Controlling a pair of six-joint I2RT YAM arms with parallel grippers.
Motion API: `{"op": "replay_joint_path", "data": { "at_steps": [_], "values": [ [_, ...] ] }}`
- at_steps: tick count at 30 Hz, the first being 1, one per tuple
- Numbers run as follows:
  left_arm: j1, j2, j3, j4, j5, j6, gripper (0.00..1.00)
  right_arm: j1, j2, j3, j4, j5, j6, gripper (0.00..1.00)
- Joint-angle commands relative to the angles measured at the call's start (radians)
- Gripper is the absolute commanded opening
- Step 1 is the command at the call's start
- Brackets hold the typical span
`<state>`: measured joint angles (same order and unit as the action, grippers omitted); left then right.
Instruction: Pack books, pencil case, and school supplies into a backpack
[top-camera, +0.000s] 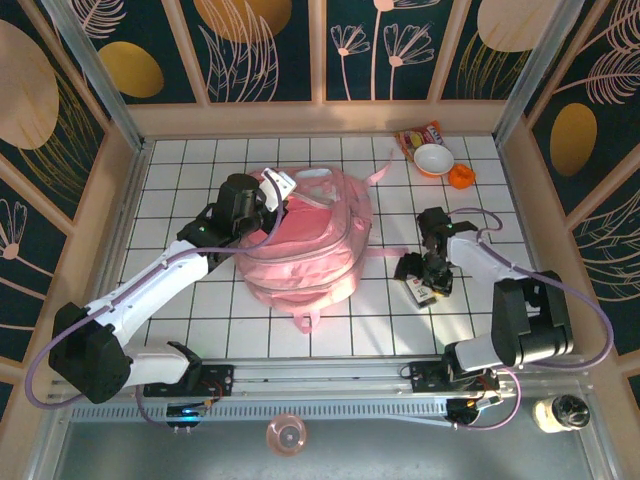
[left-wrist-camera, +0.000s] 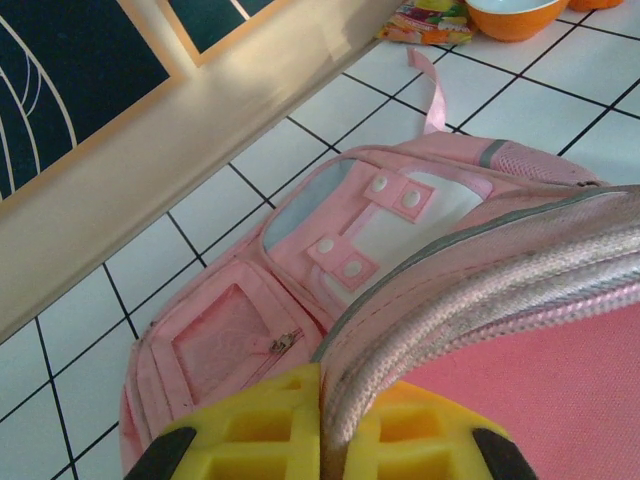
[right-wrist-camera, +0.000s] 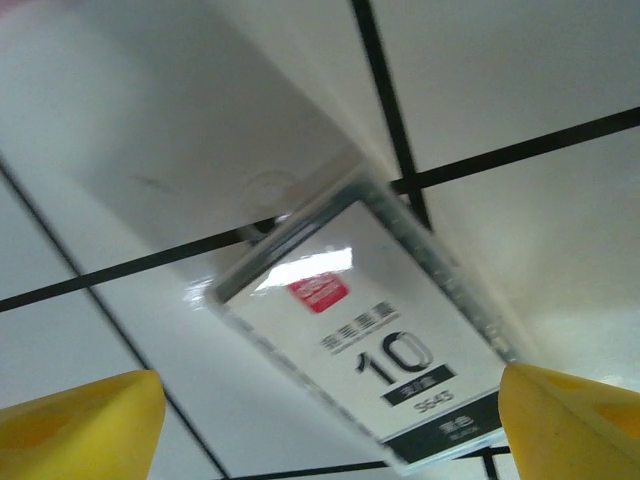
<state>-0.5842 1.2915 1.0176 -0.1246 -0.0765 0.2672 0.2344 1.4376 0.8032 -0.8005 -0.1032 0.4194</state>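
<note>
The pink backpack (top-camera: 300, 250) lies flat in the middle of the tiled table, its opening edge lifted. My left gripper (top-camera: 272, 193) is at the bag's far left and is shut on the bag's zipper rim; the left wrist view shows that rim pinched between the yellow fingers (left-wrist-camera: 250, 440), with the backpack (left-wrist-camera: 380, 220) spread out beyond them. Right of the bag, a dark school-supplies packet (top-camera: 422, 292) with a white label lies on the tiles. My right gripper (top-camera: 433, 272) hovers over it, open. Up close the packet (right-wrist-camera: 370, 340) lies between the spread yellow fingertips (right-wrist-camera: 80, 420). Books and pencil case are out of view.
A red-orange snack packet (top-camera: 418, 135), a white bowl with an orange rim (top-camera: 433, 158) and a small orange object (top-camera: 461, 176) sit at the back right. Wooden walls (top-camera: 100, 200) ring the table. A loose pink strap (left-wrist-camera: 432, 90) trails behind the bag.
</note>
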Motion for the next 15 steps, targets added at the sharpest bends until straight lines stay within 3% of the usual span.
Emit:
{"op": "replay_joint_path", "data": {
  "at_steps": [1,9,15],
  "values": [
    [0.015,-0.02,0.024,0.095,-0.022,-0.035,0.0,-0.005,0.056,0.01,-0.003,0.077,-0.026,0.87],
    [0.018,-0.029,0.024,0.088,-0.025,-0.044,0.0,-0.072,0.112,0.053,0.04,0.15,-0.017,0.84],
    [0.017,-0.027,0.019,0.095,-0.013,-0.059,0.0,-0.09,0.09,0.049,0.043,0.069,-0.047,0.83]
  ]
}}
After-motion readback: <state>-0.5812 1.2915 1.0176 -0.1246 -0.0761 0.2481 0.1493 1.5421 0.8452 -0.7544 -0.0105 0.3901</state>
